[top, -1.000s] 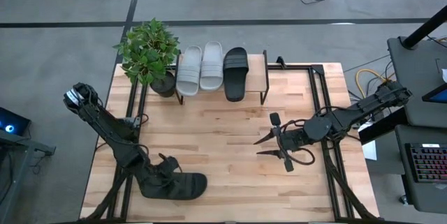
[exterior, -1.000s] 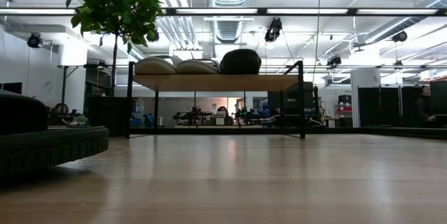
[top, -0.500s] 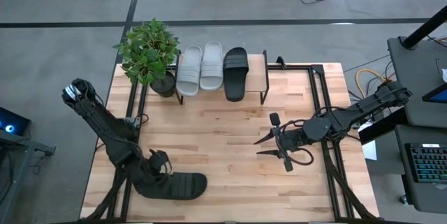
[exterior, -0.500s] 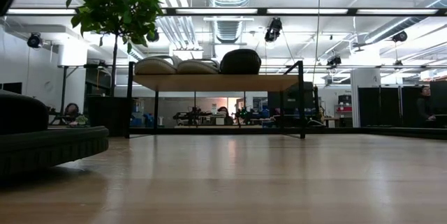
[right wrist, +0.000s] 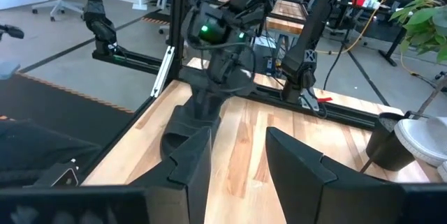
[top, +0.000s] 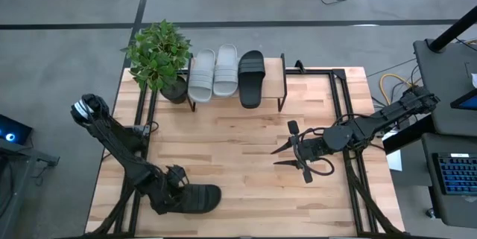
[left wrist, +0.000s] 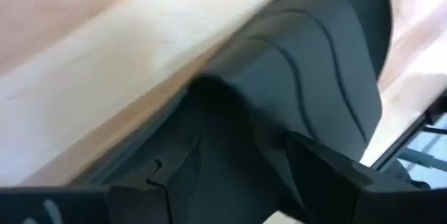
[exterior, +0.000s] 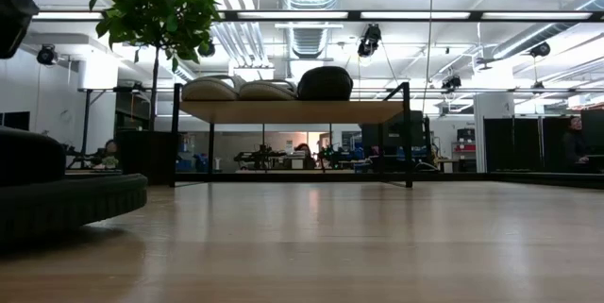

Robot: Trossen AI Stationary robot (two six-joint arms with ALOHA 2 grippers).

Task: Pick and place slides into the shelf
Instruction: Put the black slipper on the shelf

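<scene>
From above, the shelf (top: 272, 83) stands at the table's (top: 246, 157) far edge, carrying two light grey slides (top: 213, 72) and one black slide (top: 251, 77). The fourth slide (top: 195, 198) — black — lies near the front left corner, under the left gripper (top: 170, 194). The left wrist view shows that gripper's fingers (left wrist: 328, 175) spread around the slide; whether they grip it is unclear. The right gripper (top: 285, 155) hovers right of centre, fingers parted, empty — the low view shows only part of the left gripper.
</scene>
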